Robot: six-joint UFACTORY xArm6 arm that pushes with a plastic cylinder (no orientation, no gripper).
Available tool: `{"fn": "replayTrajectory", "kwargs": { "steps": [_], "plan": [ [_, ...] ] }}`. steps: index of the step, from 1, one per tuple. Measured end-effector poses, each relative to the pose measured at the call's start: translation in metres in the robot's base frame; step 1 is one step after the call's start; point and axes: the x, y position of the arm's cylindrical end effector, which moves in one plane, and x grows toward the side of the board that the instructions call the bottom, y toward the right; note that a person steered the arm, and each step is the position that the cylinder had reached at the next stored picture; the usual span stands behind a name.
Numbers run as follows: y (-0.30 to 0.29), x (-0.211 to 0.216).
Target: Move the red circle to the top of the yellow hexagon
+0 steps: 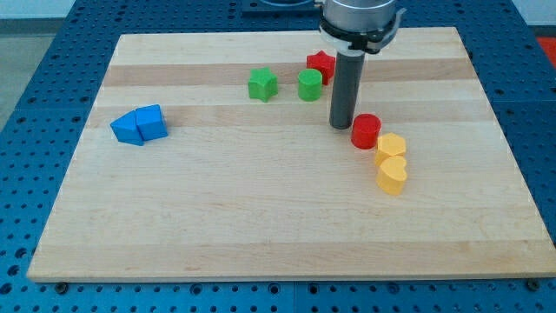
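Observation:
The red circle (366, 131) lies right of the board's middle. It touches the upper left of the yellow hexagon (391, 146), which sits just below and to its right. A second yellow block (392, 176), rounded, touches the hexagon from below. My tip (340, 124) is down on the board just left of the red circle, very close to it or touching it.
A red star (321, 65) is partly hidden behind the rod near the view's top. A green circle (309, 85) and a green star-like block (262, 84) lie left of the rod. Two blue blocks (140, 125) touch each other at the view's left.

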Motion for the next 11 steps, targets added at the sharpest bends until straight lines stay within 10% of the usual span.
{"fn": "replayTrajectory", "kwargs": {
  "steps": [9, 11],
  "plan": [
    [0.034, 0.025],
    [0.027, -0.025]
  ]
}}
